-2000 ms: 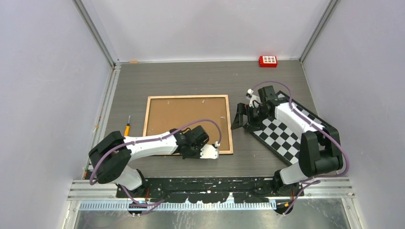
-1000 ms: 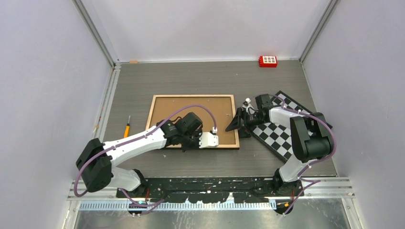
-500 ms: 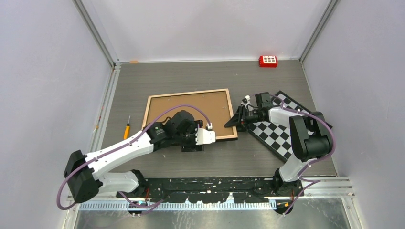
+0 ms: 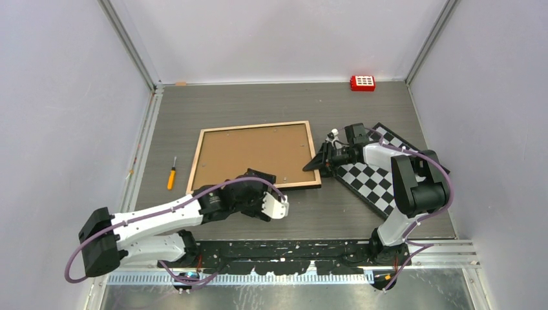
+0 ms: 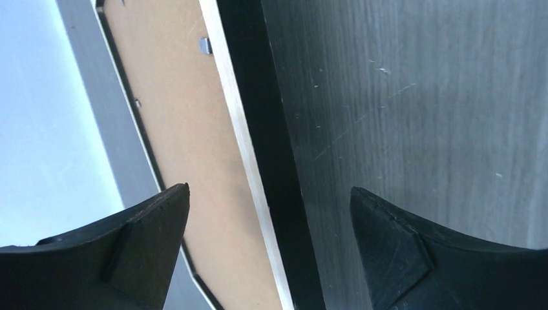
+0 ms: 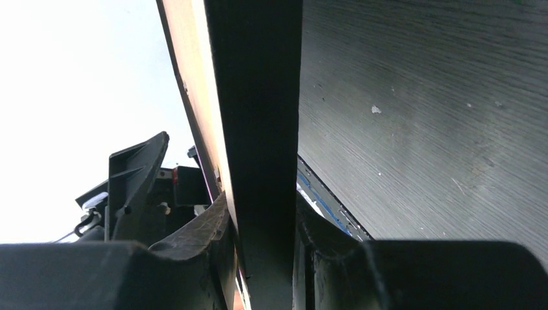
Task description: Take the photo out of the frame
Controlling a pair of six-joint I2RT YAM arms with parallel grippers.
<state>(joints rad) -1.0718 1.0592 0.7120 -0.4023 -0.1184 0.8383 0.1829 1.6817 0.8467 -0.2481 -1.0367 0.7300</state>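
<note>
The frame (image 4: 252,155) is face down but tilted, its near edge held up off the table, showing its brown backing board inside a pale wood rim. The photo is hidden beneath that board. My right gripper (image 4: 321,161) is shut on the frame's right edge; in the right wrist view its fingers (image 6: 200,232) pinch the black side of the frame (image 6: 255,97) from both faces. My left gripper (image 4: 276,205) is open just off the middle of the frame's near edge. In the left wrist view the gripper (image 5: 269,189) straddles the frame's pale rim and black side, with the board (image 5: 181,129) to the left and neither finger touching.
A black-and-white checkerboard (image 4: 381,184) lies under the right arm. An orange-handled screwdriver (image 4: 172,173) rests left of the frame. A red block (image 4: 362,82) sits at the back wall. Walls close in the table on three sides.
My left gripper rose, opened and let go of the frame. My right gripper closed on the frame's right edge. The frame turned slightly.
</note>
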